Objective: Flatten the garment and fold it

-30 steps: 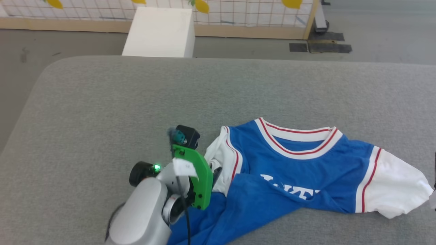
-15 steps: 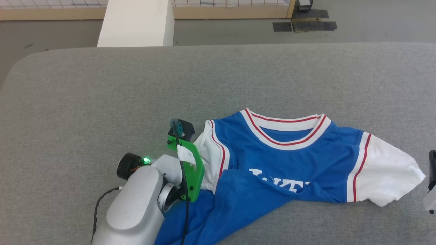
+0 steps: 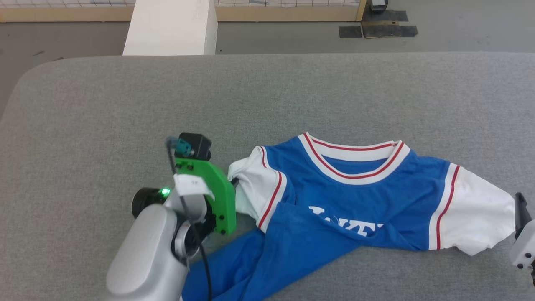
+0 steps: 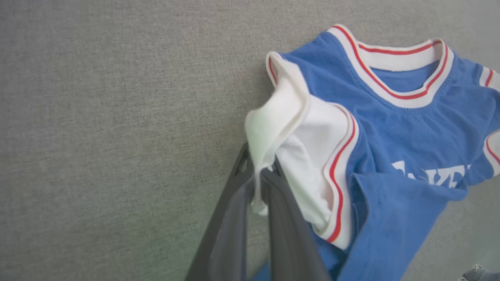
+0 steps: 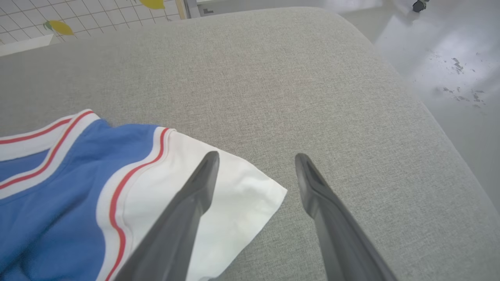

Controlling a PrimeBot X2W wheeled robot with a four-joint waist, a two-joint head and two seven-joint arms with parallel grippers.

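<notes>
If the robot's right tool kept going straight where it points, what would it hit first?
The right tool would probably meet the grey padded surface first, just past the garment's white sleeve; depth is unclear.

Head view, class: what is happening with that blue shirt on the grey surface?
A two-armed robot is working on a blue garment that lies rumpled on a grey padded surface. Its left gripper is shut on the edge of the white sleeve on its left. The right gripper is open beside the other sleeve, gripping nothing. The lower fabric lies over part of the lettering, so the garment is not yet flat.
</notes>
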